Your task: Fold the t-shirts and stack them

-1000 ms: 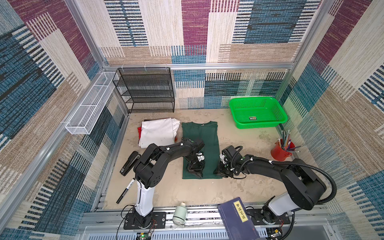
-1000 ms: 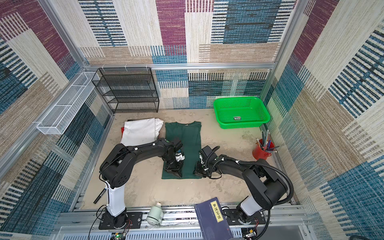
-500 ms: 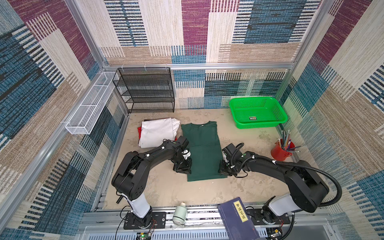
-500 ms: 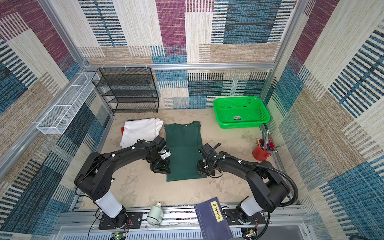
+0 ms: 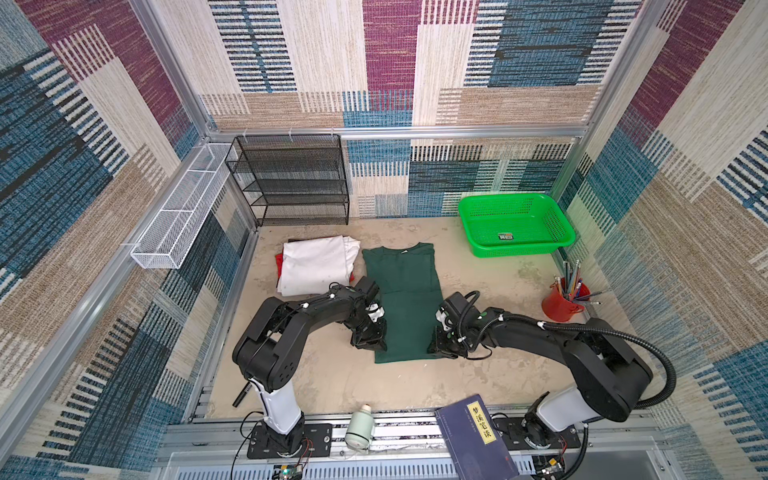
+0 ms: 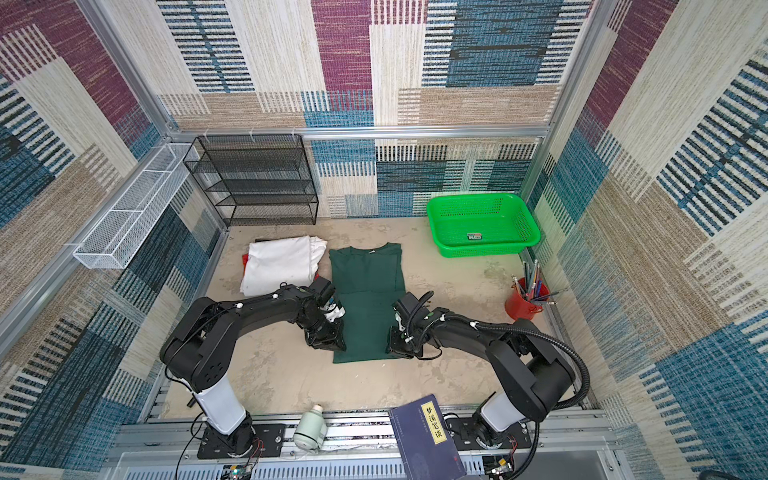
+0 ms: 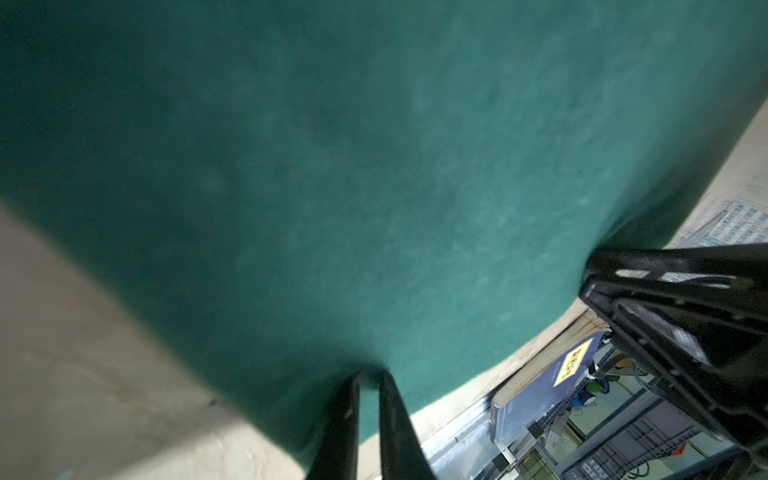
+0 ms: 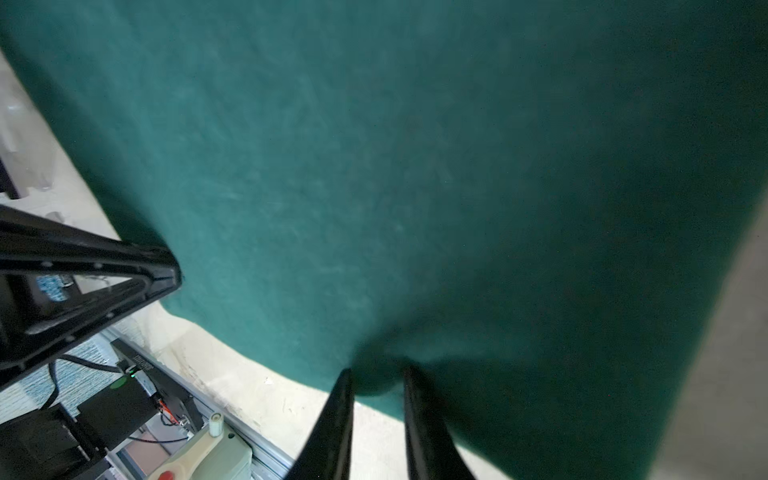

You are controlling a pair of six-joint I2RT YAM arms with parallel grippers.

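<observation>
- Green plastic basket (image 5: pixel 521 248): far right corner of the counter (image 5: pixel 332 374), by the back wall.
- Black mesh shelf rack (image 5: pixel 291 180): far left, against the back wall.
- White wire basket (image 5: pixel 178 216): mounted on the left wall.
- Red cup of pencils (image 5: pixel 559 305): right edge of the counter.
- Dark blue book (image 5: pixel 478 440) and pale green bottle (image 5: pixel 360 428): on the front rail.
- Black pen (image 5: pixel 242 397): front left corner.
</observation>
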